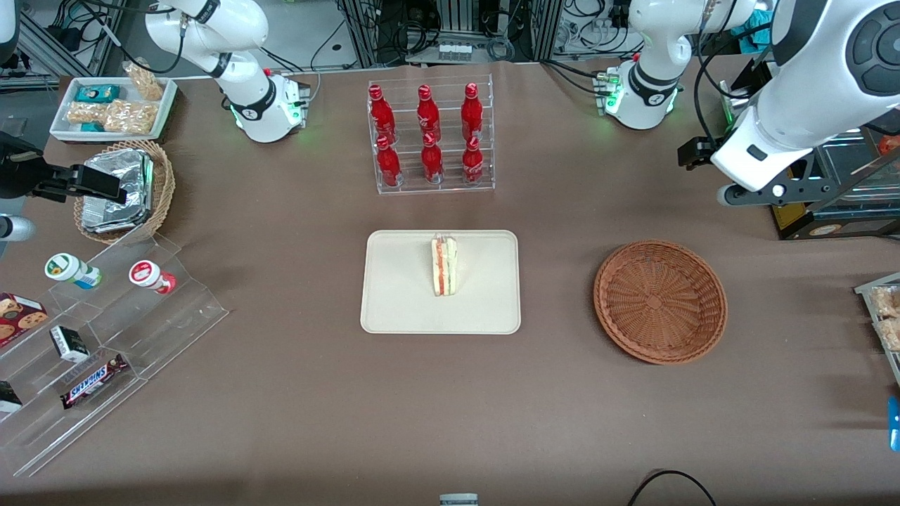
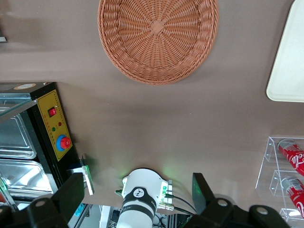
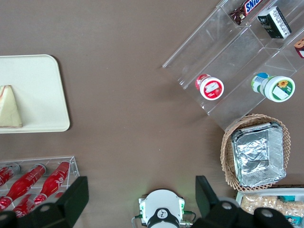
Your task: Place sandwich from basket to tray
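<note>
Hand (image 2: pixel 135 202) spread above brown tabletop (image 1: pixel 295 407), sandwich (image 1: pixel 444 266) on tray (image 1: pixel 394 309)

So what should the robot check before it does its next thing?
1. Sandwich on the tray: ok, it stands on its edge near the middle.
2. Basket has nothing left in it: ok.
3. Pincer holding nothing: ok, it is open with bare table between its fingers.
4. Pincer clear of the tray: ok, it hangs high toward the working arm's end of the table, above the basket's side.
5. Bottle rack undisturbed: ok, all six red bottles stand upright.
</note>
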